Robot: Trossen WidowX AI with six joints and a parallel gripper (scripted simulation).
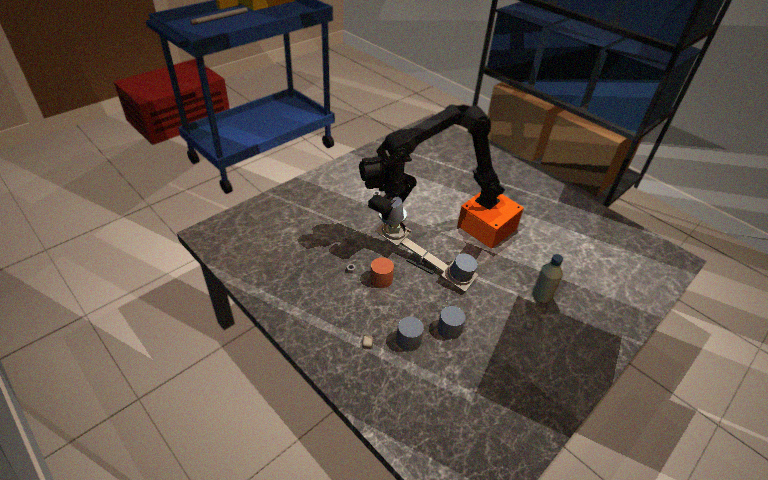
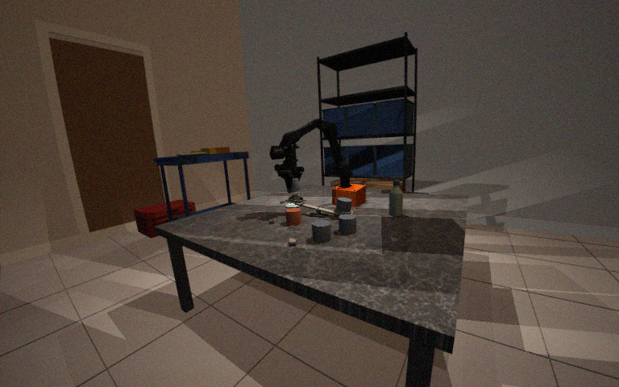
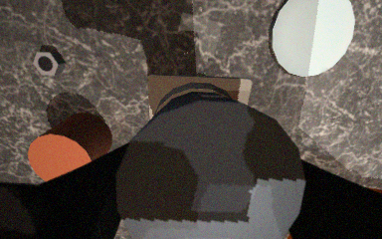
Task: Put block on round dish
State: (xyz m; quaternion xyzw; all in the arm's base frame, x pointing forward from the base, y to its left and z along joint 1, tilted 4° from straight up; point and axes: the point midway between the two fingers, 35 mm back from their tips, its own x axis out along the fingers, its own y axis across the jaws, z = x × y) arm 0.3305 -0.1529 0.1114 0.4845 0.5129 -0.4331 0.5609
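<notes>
My gripper (image 1: pixel 395 206) (image 2: pixel 295 184) (image 3: pixel 202 148) is shut on a blue-grey cup (image 1: pixel 397 211) (image 2: pixel 296 185) (image 3: pixel 219 144). It holds the cup upright, raised above the left end of the balance (image 1: pixel 431 259) (image 2: pixel 320 209) (image 3: pixel 159 90). That end is tipped up. A small block (image 1: pixel 394 227) (image 2: pixel 296 196) appears to sit on it, below the cup; the wrist view hides it behind the cup. The matching cup (image 1: pixel 463 268) (image 2: pixel 344 204) stands on the lower right end. The white round dish (image 2: pixel 292 205) (image 3: pixel 313 37) lies behind the left end, partly hidden in the top view.
An orange cylinder (image 1: pixel 381 272) (image 2: pixel 293 216) (image 3: pixel 59 155) and a nut (image 1: pixel 350 268) (image 3: pixel 46 62) lie near the balance. Two grey-blue cylinders (image 1: pixel 409 333) (image 1: pixel 451 322) and a small beige piece (image 1: pixel 367 342) are in front. A bottle (image 1: pixel 547 282) (image 2: pixel 396 201) stands right.
</notes>
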